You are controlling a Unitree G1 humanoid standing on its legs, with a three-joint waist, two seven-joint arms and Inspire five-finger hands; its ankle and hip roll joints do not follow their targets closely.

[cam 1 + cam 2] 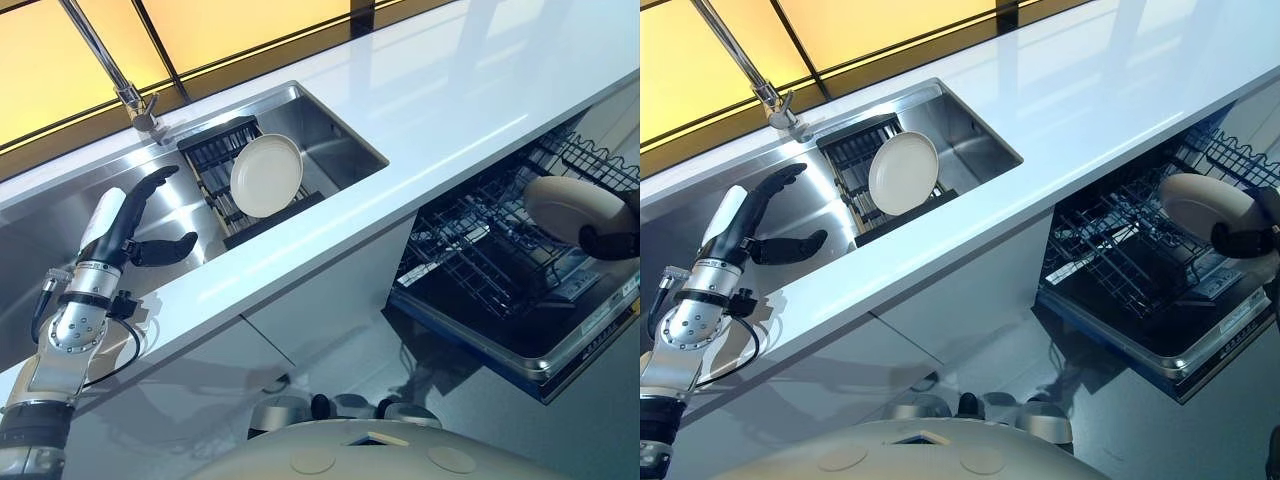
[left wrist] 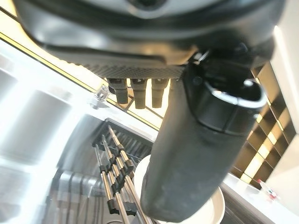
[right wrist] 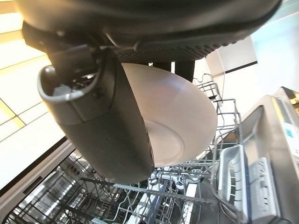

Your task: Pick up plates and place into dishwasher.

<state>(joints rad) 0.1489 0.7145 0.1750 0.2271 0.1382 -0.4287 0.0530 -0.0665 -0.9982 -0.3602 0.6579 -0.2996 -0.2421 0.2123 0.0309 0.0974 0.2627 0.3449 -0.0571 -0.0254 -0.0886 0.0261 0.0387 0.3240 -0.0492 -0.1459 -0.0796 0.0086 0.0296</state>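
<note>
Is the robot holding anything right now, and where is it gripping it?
Yes. Its right hand pinches a cream plate by the rim above the dishwasher rack. The left hand is open over the sink, holding nothing.

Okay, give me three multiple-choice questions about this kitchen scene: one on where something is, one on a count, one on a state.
1. Where does the plate not being held stand?
A. in the sink rack
B. on the counter
C. on the floor

2. How many plates show?
A. one
B. two
C. four

3. The right hand is:
A. open
B. shut on nothing
C. shut on a plate

Answers: 1 A, it leans upright in the rack inside the sink. 2 B, one in the sink, one over the dishwasher rack. 3 C, thumb and fingers pinch the plate.
</note>
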